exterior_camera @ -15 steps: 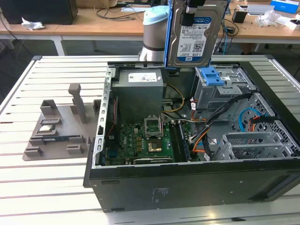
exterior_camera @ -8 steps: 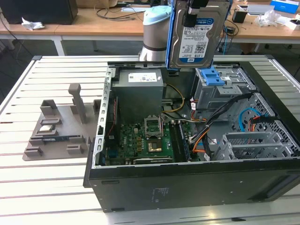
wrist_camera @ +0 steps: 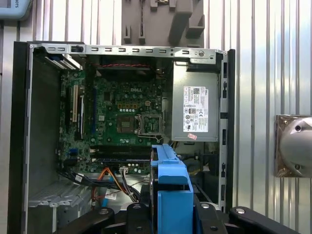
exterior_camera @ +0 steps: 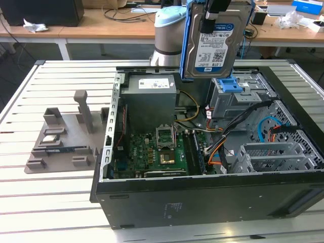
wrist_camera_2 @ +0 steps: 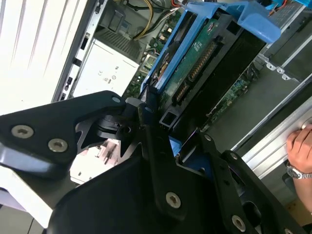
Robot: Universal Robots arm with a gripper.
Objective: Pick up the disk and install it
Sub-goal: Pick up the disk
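The disk (exterior_camera: 215, 50), a stiff, dense, shock-sensitive metal slab best held by its rigid edges rather than its label face or circuit board, hangs upright above the grey drive cage (exterior_camera: 238, 98) of the open computer case (exterior_camera: 202, 197), its upper end pinched by the pincer (exterior_camera: 211, 17).

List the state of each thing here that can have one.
disk, lifted, upright, held in the air over the open case.
gripper, shut on the disk.
computer case, lying on its side, side panel off, inside exposed.
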